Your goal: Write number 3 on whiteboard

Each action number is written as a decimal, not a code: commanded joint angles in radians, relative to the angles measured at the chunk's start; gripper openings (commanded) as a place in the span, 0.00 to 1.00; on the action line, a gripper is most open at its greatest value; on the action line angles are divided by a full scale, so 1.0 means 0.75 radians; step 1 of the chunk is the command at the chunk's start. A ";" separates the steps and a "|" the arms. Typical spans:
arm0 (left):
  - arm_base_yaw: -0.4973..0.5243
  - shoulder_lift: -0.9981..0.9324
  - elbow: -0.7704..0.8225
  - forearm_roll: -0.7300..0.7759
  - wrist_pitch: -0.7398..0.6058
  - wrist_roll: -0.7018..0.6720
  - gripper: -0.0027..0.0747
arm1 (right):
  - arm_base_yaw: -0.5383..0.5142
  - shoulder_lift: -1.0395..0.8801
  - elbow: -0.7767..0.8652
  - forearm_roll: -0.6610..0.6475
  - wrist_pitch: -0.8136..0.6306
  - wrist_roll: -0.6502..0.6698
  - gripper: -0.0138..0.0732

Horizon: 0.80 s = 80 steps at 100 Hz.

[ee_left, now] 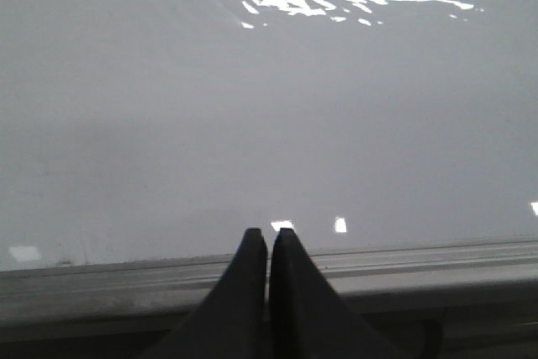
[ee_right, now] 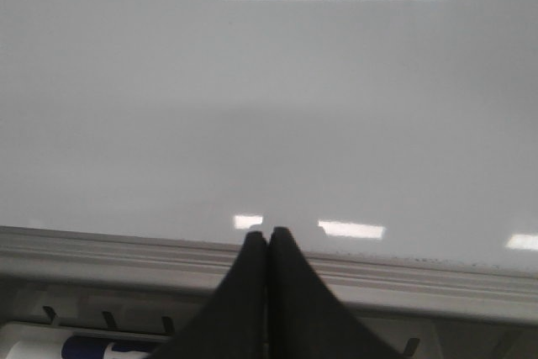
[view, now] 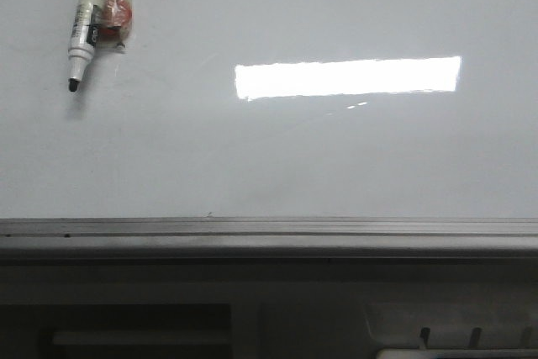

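Whiteboard bare, no number 3 drawn yet, since the marker lies uncapped at its far-left corner w/ nothing holding it (left gripper & right gripper both pinched closed, empty, parked over the near rail).

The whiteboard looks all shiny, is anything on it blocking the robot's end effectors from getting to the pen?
Nothing visible does. The marker lies at the far left of the whiteboard, beside a small red thing. Both end effectors, left and right, sit shut at the near rail, with only bare board showing between.
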<state>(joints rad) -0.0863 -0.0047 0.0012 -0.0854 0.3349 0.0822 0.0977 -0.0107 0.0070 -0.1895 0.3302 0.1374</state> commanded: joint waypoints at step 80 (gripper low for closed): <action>0.002 -0.031 0.014 -0.006 -0.099 -0.011 0.01 | -0.006 -0.020 0.041 -0.037 -0.022 -0.003 0.09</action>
<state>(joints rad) -0.0863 -0.0047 0.0012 -0.0854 0.3349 0.0822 0.0977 -0.0107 0.0070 -0.1895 0.3305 0.1374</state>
